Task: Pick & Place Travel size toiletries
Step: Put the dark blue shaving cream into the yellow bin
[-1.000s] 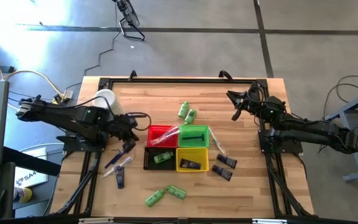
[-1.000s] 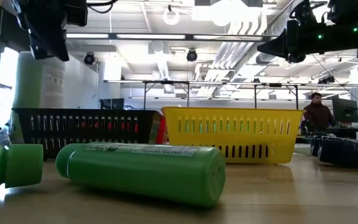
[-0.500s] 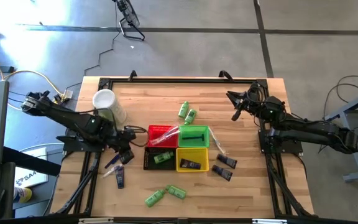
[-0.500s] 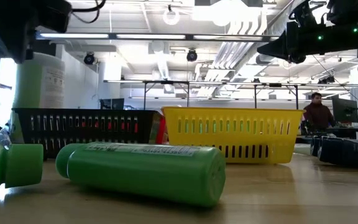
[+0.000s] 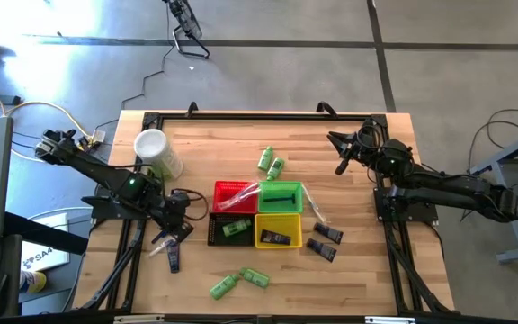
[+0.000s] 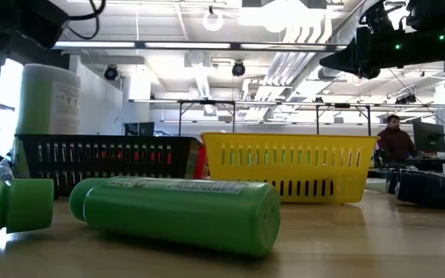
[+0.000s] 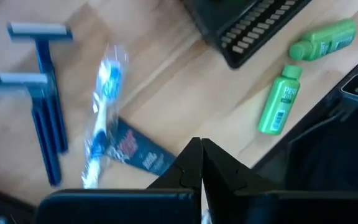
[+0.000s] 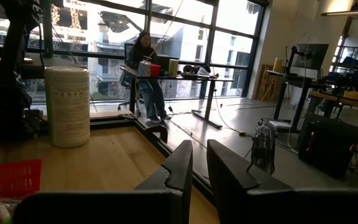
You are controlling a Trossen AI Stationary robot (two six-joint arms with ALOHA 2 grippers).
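**Left tool hangs over the razors, pressed shut**

The left tool [image 5: 177, 229] hovers above the near-left part of the desk [image 5: 205, 144], its fingers pressed together on nothing. Under it lie two blue razors [image 7: 41, 99], a wrapped toothbrush [image 7: 103, 112] and a dark packet [image 7: 135, 154]. Two green bottles [image 7: 303, 74] rest near the black basket [image 7: 253, 25]. The right tool [image 5: 342, 155] waits well apart at the far right, fingers nearly together, empty.

I'd guess the risk is coming down without spreading first: closed fingers would only shove the razors or toothbrush along the wood. These pieces lie close together, so a grab might snag two.
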